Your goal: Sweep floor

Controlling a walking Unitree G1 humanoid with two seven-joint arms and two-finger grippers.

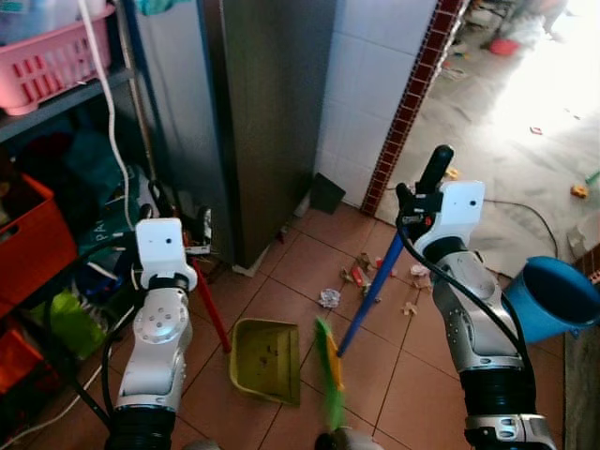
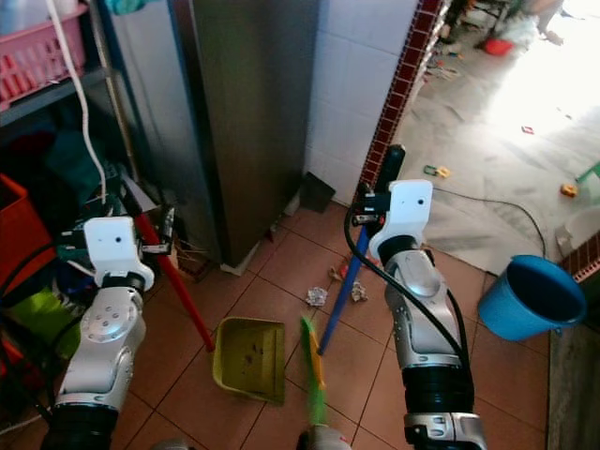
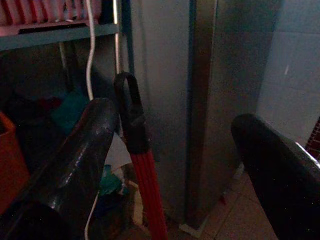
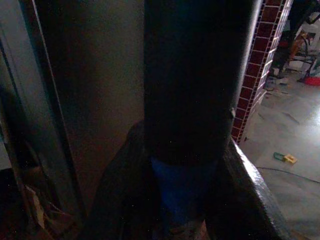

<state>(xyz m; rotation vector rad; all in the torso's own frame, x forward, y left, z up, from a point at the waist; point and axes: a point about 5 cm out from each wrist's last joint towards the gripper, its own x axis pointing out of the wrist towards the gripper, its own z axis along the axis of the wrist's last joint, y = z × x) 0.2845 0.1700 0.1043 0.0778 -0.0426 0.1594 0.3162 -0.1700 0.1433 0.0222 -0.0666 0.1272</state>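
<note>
Here, terracotta floor tiles [image 1: 281, 394] — scattered litter [image 1: 330, 298], white-tiled wall [image 1: 366, 84].

Daylight blazes in from the far right, blowing the concrete floor [image 1: 553, 103] out to white glare, the shelving [image 1: 56, 103] on the left sits shadowed, both wrist views murky and dim.

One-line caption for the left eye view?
Right pincer grips the blue broom handle beside the yellow dustpan and floor litter.

My blue-handled broom [image 1: 370, 292] leans upright, green bristles on the tiles. The yellow dustpan [image 1: 266, 359] lies beside them, its red handle [image 1: 212, 310] rising. Litter [image 1: 330, 298] lies just beyond.
</note>
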